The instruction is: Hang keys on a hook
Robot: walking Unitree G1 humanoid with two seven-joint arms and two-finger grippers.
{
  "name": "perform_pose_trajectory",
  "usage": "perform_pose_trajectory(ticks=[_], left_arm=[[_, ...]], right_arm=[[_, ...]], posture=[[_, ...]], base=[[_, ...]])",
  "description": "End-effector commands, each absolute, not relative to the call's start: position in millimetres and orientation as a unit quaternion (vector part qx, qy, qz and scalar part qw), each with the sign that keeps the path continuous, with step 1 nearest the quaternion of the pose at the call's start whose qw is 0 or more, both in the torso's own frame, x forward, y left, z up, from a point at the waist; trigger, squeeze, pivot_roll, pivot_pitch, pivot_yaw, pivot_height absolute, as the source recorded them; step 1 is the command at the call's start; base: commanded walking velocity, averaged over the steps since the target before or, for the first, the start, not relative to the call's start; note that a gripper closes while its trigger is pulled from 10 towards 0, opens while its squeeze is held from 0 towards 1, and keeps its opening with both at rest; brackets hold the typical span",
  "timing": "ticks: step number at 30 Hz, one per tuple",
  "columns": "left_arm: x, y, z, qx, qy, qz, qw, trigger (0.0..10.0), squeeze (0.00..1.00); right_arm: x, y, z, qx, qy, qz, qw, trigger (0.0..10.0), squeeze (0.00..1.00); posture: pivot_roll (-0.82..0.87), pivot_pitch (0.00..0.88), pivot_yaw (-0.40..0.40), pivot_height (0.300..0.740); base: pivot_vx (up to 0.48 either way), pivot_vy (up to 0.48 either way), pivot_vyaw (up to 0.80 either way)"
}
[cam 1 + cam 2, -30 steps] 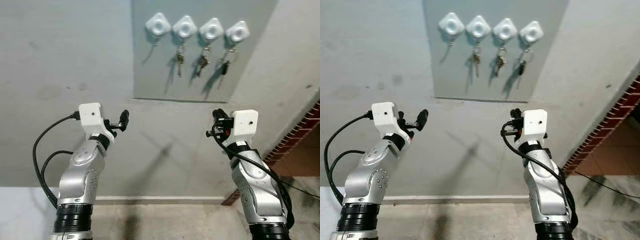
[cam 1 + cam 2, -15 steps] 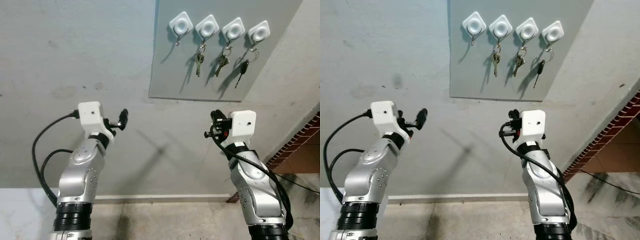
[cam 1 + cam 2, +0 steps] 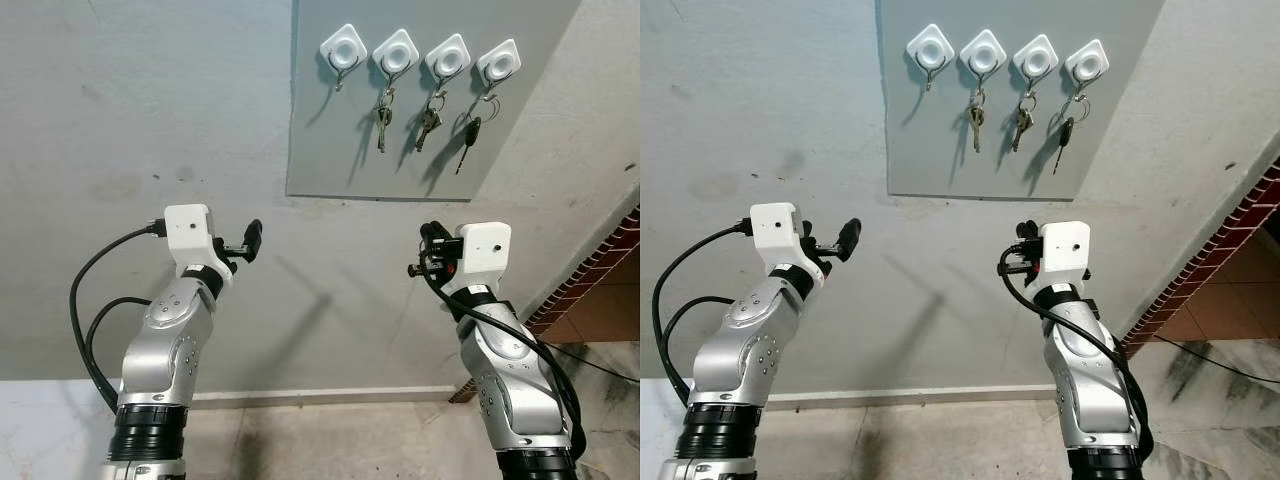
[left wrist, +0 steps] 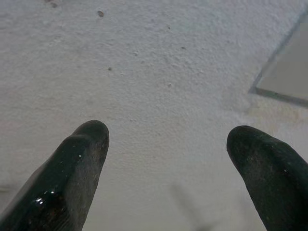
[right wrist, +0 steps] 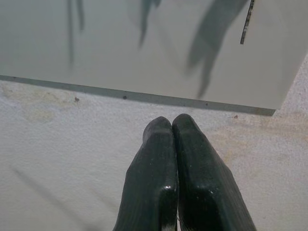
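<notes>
A grey panel (image 3: 330,150) on the wall carries a row of white hooks. The leftmost hook (image 3: 343,48) is bare. The three to its right each hold keys: a silver key (image 3: 381,127), a bunch (image 3: 427,122) and a black-headed key (image 3: 468,135). My left gripper (image 3: 250,240) is raised below and left of the panel, open, facing bare plaster with nothing between its fingertips (image 4: 91,139). My right gripper (image 3: 428,248) is held up under the panel's right part, shut, and I see nothing held in it. Its wrist view shows the panel's lower edge (image 5: 144,96) and a key tip (image 5: 246,24).
The wall is rough grey plaster. A brick edge (image 3: 600,290) runs down at the far right, with tiled floor beyond it. A white skirting strip (image 3: 320,398) meets the floor below. A black cable (image 3: 610,372) lies on the floor at right.
The whole picture has shifted, so the camera moved: the panel first slid right, then back a little left. Both arms hold nearly the same raised pose.
</notes>
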State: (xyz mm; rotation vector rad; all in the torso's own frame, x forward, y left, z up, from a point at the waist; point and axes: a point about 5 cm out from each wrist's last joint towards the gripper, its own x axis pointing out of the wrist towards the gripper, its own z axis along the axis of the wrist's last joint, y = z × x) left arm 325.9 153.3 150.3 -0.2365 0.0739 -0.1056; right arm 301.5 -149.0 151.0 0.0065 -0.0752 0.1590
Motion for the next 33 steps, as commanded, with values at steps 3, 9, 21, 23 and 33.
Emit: perform_pose_trajectory(ticks=[3, 9, 21, 23, 33], left_arm=[[329, 153, 154, -0.106, 0.034, -0.044, 0.993, 10.0, 0.0], [331, 153, 156, -0.093, 0.032, -0.044, 0.994, 10.0, 0.0], [340, 129, 198, -0.053, -0.03, -0.133, 0.989, 10.0, 0.0], [340, 125, 205, -0.049, -0.04, -0.154, 0.986, 10.0, 0.0], [342, 123, 228, -0.054, -0.066, -0.173, 0.981, 10.0, 0.0]], right_arm=[[300, -152, 158, 0.001, -0.05, 0.077, 0.996, 10.0, 0.0], [301, -151, 159, -0.002, -0.048, 0.089, 0.995, 10.0, 0.0], [322, -126, 194, -0.025, -0.091, 0.202, 0.975, 10.0, 0.0], [325, -123, 201, -0.023, -0.1, 0.21, 0.972, 10.0, 0.0], [331, -90, 229, 0.023, -0.138, 0.291, 0.946, 10.0, 0.0]], posture=[[-0.03, 0.019, -0.037, 0.74], [-0.04, 0.027, -0.031, 0.74], [-0.05, 0.035, -0.029, 0.74], [-0.04, 0.037, -0.033, 0.74], [-0.04, 0.042, -0.034, 0.74]], base=[[0.0, 0.0, 0.0], [0.0, 0.0, 0.0], [0.0, 0.0, 0.0], [0.0, 0.0, 0.0], [0.0, 0.0, 0.0]])
